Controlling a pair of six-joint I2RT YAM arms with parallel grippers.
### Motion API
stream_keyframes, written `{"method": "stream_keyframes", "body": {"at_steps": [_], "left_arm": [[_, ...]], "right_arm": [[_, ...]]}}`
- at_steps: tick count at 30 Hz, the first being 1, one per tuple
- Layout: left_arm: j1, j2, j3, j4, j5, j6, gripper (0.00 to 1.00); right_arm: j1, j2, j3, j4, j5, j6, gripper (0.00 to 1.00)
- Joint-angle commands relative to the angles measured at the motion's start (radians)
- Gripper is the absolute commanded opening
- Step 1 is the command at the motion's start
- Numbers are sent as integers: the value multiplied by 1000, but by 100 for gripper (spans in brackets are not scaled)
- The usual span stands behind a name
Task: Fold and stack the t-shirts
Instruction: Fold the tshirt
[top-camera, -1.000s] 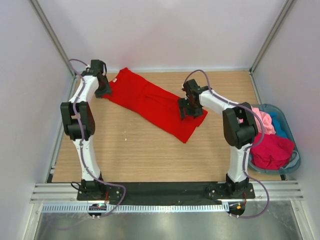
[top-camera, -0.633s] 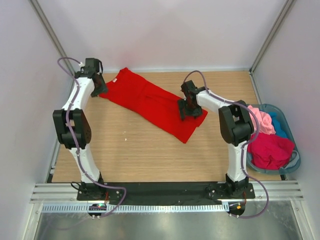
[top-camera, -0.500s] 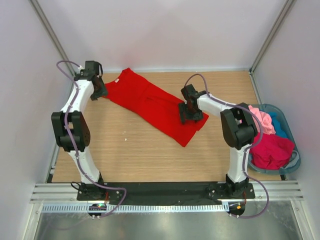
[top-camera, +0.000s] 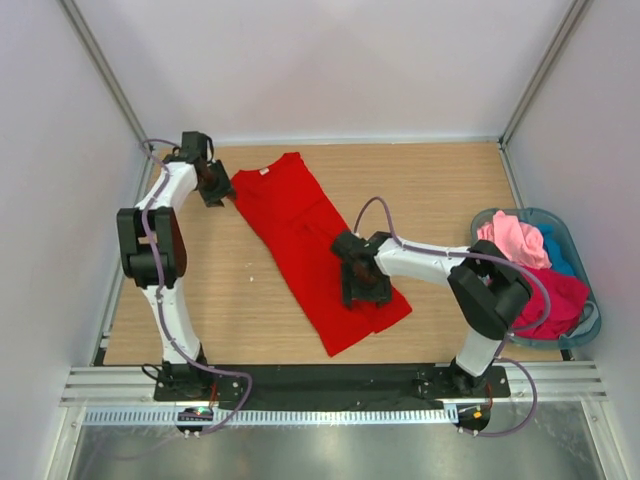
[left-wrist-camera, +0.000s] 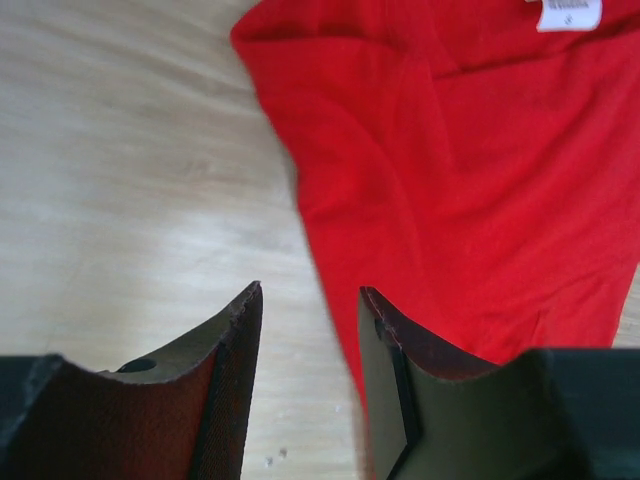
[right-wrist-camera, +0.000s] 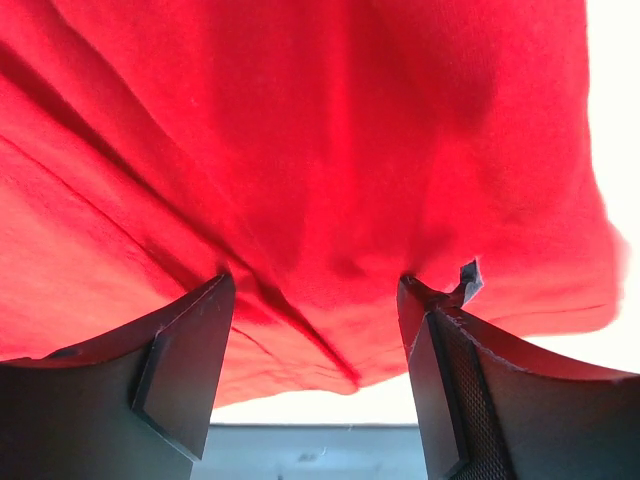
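A bright red t-shirt (top-camera: 295, 220) lies flat and slanted on the wooden table, its collar with a white neck label (left-wrist-camera: 570, 12) at the far left and its hem toward the near edge. My left gripper (top-camera: 218, 188) stands open at the shirt's far-left edge. In the left wrist view (left-wrist-camera: 310, 290), bare wood shows between its fingers, and the right finger (left-wrist-camera: 400, 350) sits over the red t-shirt (left-wrist-camera: 470, 150). My right gripper (top-camera: 362, 285) is open, its fingertips pressed down on the shirt's lower right. Wrinkled red t-shirt cloth (right-wrist-camera: 300, 120) spans the gap between them (right-wrist-camera: 315, 280).
A translucent blue-grey basket (top-camera: 590, 320) stands at the table's right edge. It holds a pink t-shirt (top-camera: 515, 238), a teal-blue one (top-camera: 560, 255) and a crimson one (top-camera: 560, 295). White walls close in the table at the left, back and right.
The red t-shirt has swung round, its hem end now nearer the front edge. My right gripper moved near and left with the cloth under it. The left gripper stayed by the collar end.
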Motion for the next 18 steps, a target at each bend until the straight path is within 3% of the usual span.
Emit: {"method": "stream_keyframes", "body": {"at_steps": [1,7,18], "left_arm": [[-31,100,91,69,106,11,44],[-33,305,286,93,178,-32,42],[-29,577,654,64,84,-101,39]], "right_arm": [[32,-37,61,-110,59,143,73],[31,-35,233,-233,154,86,74],[31,-52,316,-264,205,30,73]]}}
